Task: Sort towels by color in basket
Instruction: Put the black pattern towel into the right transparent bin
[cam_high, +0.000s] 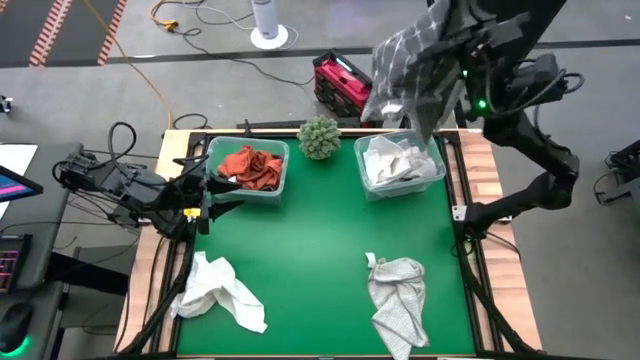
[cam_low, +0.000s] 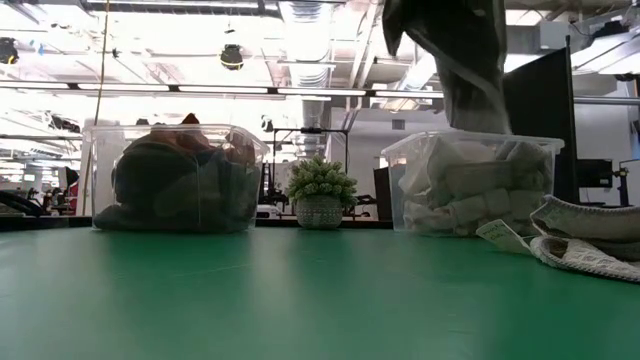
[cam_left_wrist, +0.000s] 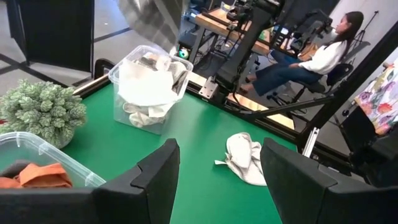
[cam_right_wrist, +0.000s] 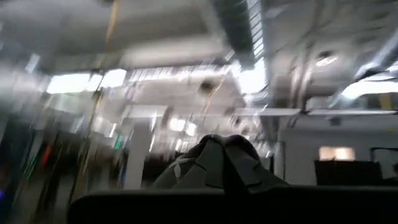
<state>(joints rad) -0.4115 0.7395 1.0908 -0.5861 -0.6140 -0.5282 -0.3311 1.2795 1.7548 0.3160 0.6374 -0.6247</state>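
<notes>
Right now the right gripper, fingers clamped on the plaid towel, risks dropping it outside the right bin; left gripper waits half-open, empty.

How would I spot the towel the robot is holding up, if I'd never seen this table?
Start at the green table and find the clear bin of pale towels at its far right. Hanging above that bin from the shut right gripper is the plaid towel. It is the only cloth off the table, and its dark grey checks set it apart from the pale towels below.
</notes>
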